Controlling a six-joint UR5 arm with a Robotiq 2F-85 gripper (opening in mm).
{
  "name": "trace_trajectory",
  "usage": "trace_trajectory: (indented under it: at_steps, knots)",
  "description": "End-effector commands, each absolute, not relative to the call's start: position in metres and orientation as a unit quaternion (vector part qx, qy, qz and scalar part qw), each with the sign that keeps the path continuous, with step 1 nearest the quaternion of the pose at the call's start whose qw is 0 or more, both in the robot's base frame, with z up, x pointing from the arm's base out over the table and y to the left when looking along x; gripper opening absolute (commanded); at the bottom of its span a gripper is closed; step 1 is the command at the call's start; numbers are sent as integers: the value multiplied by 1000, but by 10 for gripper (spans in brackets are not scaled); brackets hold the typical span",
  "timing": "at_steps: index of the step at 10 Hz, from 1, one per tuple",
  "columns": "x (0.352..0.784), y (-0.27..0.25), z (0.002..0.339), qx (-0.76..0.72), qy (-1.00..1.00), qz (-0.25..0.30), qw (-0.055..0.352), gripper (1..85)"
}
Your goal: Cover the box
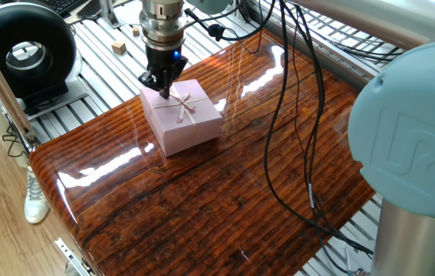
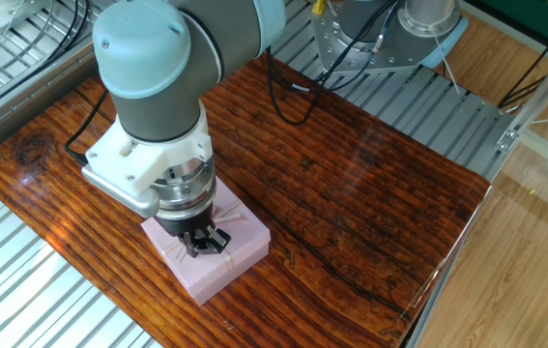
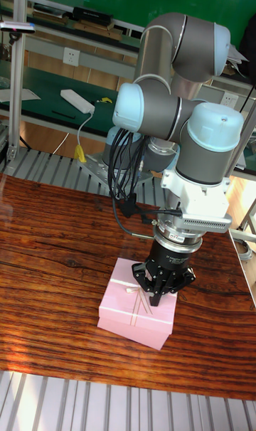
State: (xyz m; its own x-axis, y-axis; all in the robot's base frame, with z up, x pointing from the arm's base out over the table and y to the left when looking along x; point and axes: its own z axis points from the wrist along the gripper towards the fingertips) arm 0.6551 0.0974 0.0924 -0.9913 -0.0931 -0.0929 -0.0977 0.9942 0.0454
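On the dark striped wooden surface [image 1: 225, 192], toward its corner nearest the arm's claw, sits a single pale pink gift box [image 1: 188, 132] with its lid [image 1: 180, 107] already resting on top, so that base and lid read as one closed cube. The lid appears seated square and level, its edges lining up with the walls below; my judgement is that the covering itself is done or very nearly so.

The claw [image 1: 163, 83] hangs straight down over one edge of the lid, close by the thin ribbon bow [image 1: 185, 107] tied across the top. Its fingers look drawn close together with nothing between them (the tall fixed view shows the tips [image 3: 158, 296] bunched just over the lid, beside the ribbon), and whether they touch the cardboard I cannot tell. That position suits either a last downward press to settle the lid, or letting it go.

The count is short: one box, one lid, one bow, one arm with one claw. Beyond the surface, a black round device [image 1: 22, 54] stands on the slatted metal frame [image 1: 94, 57], with two small wooden blocks [image 1: 118, 47] lying apart near it. Loose black cables [image 1: 294, 138] trail from the arm across the far side, well apart from the box.
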Motion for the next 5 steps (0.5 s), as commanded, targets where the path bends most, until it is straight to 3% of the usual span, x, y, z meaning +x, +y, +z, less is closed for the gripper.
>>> trace_trajectory:
  at_steps: [1, 5]
  knots:
    - [657, 101, 95, -43, 997, 34, 47, 10]
    - [659, 103, 97, -38, 997, 39, 50, 10]
